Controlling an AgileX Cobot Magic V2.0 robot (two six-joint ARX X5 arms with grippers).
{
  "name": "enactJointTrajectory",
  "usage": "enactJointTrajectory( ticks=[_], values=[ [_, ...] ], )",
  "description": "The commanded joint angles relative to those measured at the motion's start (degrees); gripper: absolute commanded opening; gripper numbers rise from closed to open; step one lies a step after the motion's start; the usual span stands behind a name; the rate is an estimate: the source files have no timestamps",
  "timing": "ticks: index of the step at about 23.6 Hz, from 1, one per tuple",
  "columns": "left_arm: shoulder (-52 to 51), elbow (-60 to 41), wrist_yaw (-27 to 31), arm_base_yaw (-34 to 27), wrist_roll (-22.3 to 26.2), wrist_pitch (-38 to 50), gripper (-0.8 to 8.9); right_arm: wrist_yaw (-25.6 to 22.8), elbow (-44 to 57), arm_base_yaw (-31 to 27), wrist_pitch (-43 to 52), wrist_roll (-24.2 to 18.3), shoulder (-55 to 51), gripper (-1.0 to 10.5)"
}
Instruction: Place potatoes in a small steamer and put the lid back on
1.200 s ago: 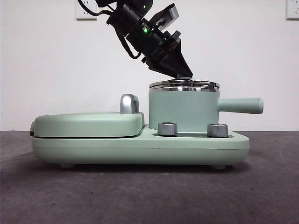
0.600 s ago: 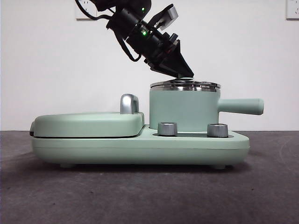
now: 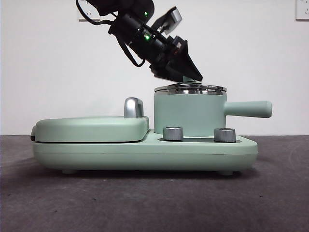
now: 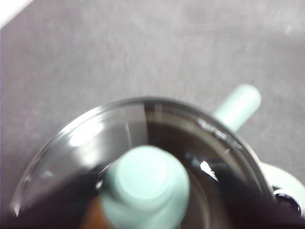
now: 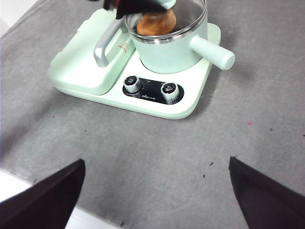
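Lid [image 3: 190, 88] on small steamer [image 3: 189, 112]

1. the working arm [image 3: 145, 34] is black and blocky, with small green lights glowing on its housing.
2. a looped black cable [image 3: 126, 50] hangs along its side.
3. a silver-grey angular block [image 3: 170, 18] sits on its upper side, near the wrist.
4. the left gripper [image 3: 190, 75] tapers to a dark wedge of two black jaws.
5. the right gripper [image 5: 155, 191] shows as two broad, matte black jaws, plain and unmarked.
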State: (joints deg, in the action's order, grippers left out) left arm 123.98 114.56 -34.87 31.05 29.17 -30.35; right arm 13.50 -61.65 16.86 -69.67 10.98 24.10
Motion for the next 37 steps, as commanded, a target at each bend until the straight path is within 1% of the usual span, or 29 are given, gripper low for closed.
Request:
enactJointTrajectory(
  ticks=[1,6,9,11,12,14,15,17,19,20,22,24,27,30,31,32,33,34,35,36,37],
  values=[
    [1.8,0.5,0.2,0.5,-0.3,-1.3,6.28,0.0,-0.4,0.2,0.6,0.8,0.1,4.7],
    [-4.5,0.7,0.4,0.2,-3.9,-2.2,6.26,0.0,-0.4,0.2,0.6,0.8,0.1,4.7],
    [-10.4,0.7,0.6,0.1,-5.7,-6.7,6.25,0.0,-0.4,0.2,0.6,0.8,0.1,4.7],
    [-14.9,0.7,0.6,0.0,-7.8,-13.0,6.23,0.0,-0.4,0.2,0.6,0.8,0.1,4.7],
    [-17.4,0.7,0.6,0.0,-8.8,-18.0,6.2,0.0,-0.4,0.2,0.6,0.8,0.1,4.7],
    [-22.0,0.7,0.5,0.0,-12.4,-28.6,6.15,0.1,-0.4,0.3,0.6,0.7,0.1,4.7],
    [-24.0,0.7,0.5,0.0,-13.5,-33.1,5.99,0.2,-0.4,0.3,0.6,0.7,0.1,4.7],
    [-28.5,0.7,0.3,0.1,-16.5,-40.3,4.83,0.5,-0.4,0.3,0.6,0.5,0.1,4.7],
    [-32.7,0.6,0.3,0.3,-16.1,-49.2,3.56,1.5,-0.4,0.3,0.7,0.3,0.1,4.7],
    [-35.2,0.1,0.3,0.6,-16.8,-51.3,2.67,1.7,-0.4,0.3,0.9,0.1,0.1,4.7],
    [-39.8,-1.6,0.3,0.6,-17.0,-51.5,1.78,1.8,-0.4,0.3,1.2,0.0,0.2,4.7],
    [-44.6,-4.9,0.2,0.6,-17.6,-50.2,1.43,2.8,-0.4,0.3,1.2,0.1,0.2,4.7],
    [-52.3,-12.3,0.2,1.2,-17.6,-48.1,1.31,3.5,-0.4,0.3,1.2,0.2,0.2,4.7],
    [-59.5,-21.1,0.2,1.4,-17.2,-44.9,0.29,3.7,-0.4,0.3,1.2,0.1,0.2,4.5],
    [-61.8,-24.4,0.2,1.3,-17.2,-43.5,0.06,3.9,-0.4,0.3,1.2,0.1,0.2,3.9],
    [-63.9,-27.3,0.3,1.1,-17.2,-42.2,0.06,4.0,-0.4,0.3,1.2,0.1,0.2,3.2],
    [-65.5,-29.7,0.6,1.0,-17.3,-40.8,0.07,4.1,-0.4,0.3,1.1,0.1,0.2,2.3],
    [-67.3,-32.5,0.8,0.6,-17.3,-39.3,0.07,4.1,-0.4,0.3,1.1,0.1,0.2,1.0],
    [-68.6,-34.8,0.9,0.3,-17.5,-37.9,0.07,4.1,-0.4,0.3,1.2,0.1,0.2,0.3],
    [-69.7,-36.8,1.0,0.0,-17.9,-36.7,0.07,4.1,-0.4,0.3,1.2,0.1,0.2,0.0],
    [-70.8,-39.0,1.0,-0.2,-18.5,-35.4,0.07,4.1,-0.4,0.3,1.2,0.1,0.2,0.1]
  ],
)
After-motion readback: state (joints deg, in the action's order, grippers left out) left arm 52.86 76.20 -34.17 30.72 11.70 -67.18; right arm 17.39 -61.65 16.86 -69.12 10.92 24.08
